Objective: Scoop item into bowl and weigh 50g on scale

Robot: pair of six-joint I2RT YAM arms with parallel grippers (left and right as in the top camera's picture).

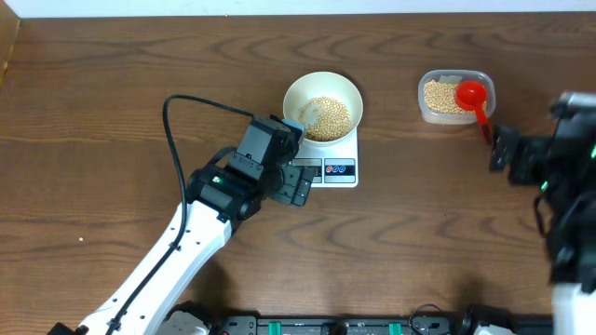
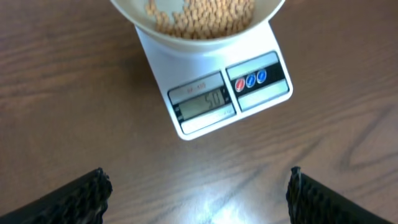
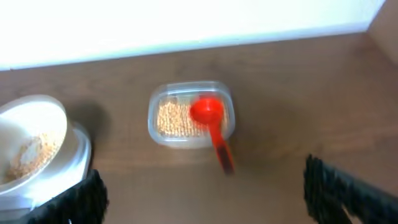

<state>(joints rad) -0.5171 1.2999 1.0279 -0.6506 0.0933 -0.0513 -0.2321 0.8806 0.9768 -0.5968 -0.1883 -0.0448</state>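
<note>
- The beans (image 1: 326, 116) lie in two places. One heap is in the white bowl (image 1: 296, 93), which sits on the scale (image 1: 340, 171) at the middle of the worktop (image 1: 112, 74). The rest are in the clear container (image 1: 426, 100) to the far right.
- The red scoop (image 1: 473, 93) rests with its cup in the container, its handle sticking out over the near rim.
- The beans look small, hard, dry and round, so they are likely to roll and bounce. They are best moved only in the scoop, carried level.
- The scoop seems to be light, stiff, smooth plastic. The overhanging handle, pinched across its narrow sides, is the place to take hold.
- The bowl looks rigid and slick, and possibly breakable. A nudge could slide it on the scale's plate and upset the reading.
- The left gripper (image 2: 198, 186) hangs just near of the scale with its jaws wide apart and empty. The display digits look like fifty, but they are blurred.
- The right gripper (image 3: 202, 186) is near the container but clear of the scoop, its jaws spread wide and holding nothing.
</note>
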